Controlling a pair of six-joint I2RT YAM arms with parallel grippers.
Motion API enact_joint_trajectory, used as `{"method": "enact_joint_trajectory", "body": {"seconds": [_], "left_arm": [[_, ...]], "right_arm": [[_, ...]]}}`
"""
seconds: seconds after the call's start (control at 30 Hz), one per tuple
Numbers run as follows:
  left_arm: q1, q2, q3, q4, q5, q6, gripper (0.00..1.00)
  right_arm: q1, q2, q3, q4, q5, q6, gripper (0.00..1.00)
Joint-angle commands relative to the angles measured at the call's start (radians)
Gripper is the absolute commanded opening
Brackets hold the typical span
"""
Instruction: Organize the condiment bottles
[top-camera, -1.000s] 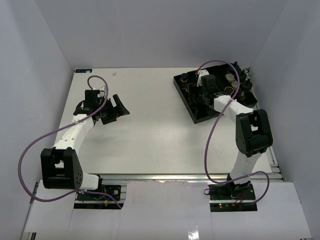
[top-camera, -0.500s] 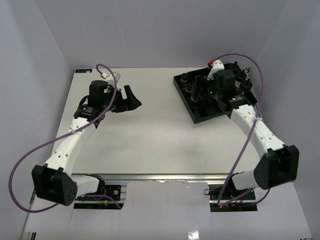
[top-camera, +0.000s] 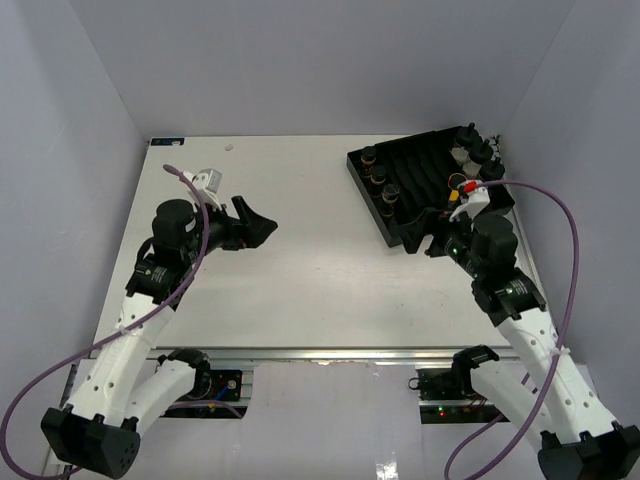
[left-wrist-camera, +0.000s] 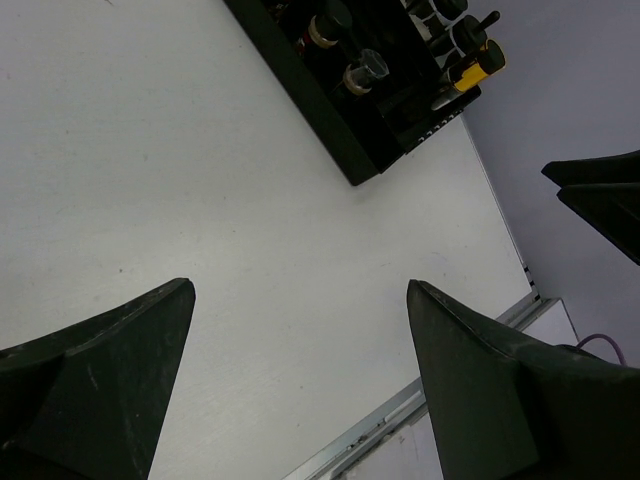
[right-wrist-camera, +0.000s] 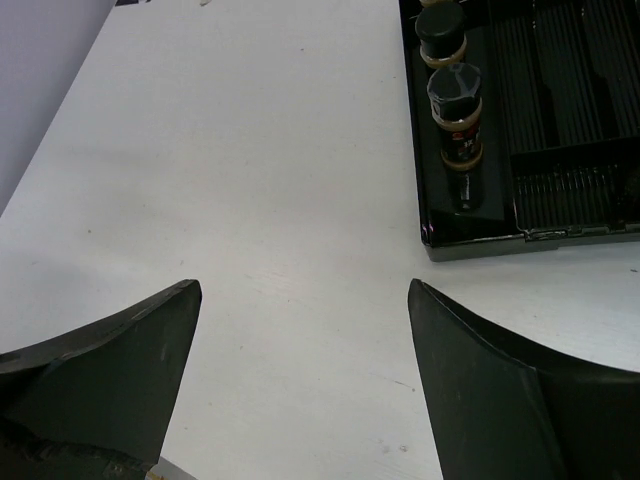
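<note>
Three dark condiment bottles (top-camera: 379, 175) lie in a row in the left slot of the black slotted tray (top-camera: 425, 170) at the back right. A yellow-filled bottle (top-camera: 457, 192) and whitish ones (top-camera: 463, 156) sit at the tray's right side. My right gripper (top-camera: 428, 241) hovers open just off the tray's near corner, holding nothing. Its wrist view shows the nearest dark bottle (right-wrist-camera: 458, 115) in the tray (right-wrist-camera: 560, 90), ahead and to the right of the right gripper (right-wrist-camera: 305, 295). My left gripper (top-camera: 257, 223) hangs open and holding nothing over bare table at the left, and in its own view the left gripper (left-wrist-camera: 300, 300) faces the tray (left-wrist-camera: 330, 130).
The table's near metal edge (left-wrist-camera: 400, 410) runs just beyond the left fingers. Grey walls enclose the table on the left, back and right. The right gripper's black fingers (left-wrist-camera: 600, 195) show at the right edge of the left wrist view. Purple cables loop off both arms.
My right gripper has drawn back out of the tray to its near corner and its jaws stand wider. The left arm has raised its gripper and moved it slightly to the right.
</note>
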Motion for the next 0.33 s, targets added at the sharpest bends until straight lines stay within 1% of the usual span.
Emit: {"method": "enact_joint_trajectory", "body": {"seconds": [0.0, 0.3], "left_arm": [[-0.002, -0.084, -0.058, -0.018, -0.018, -0.006, 0.98], [-0.003, -0.123, -0.051, -0.052, -0.039, -0.002, 0.98]], "right_arm": [[-0.001, -0.094, -0.037, 0.029, 0.036, 0.047, 0.90], [0.000, -0.132, -0.027, -0.016, 0.064, 0.065, 0.90]]}}
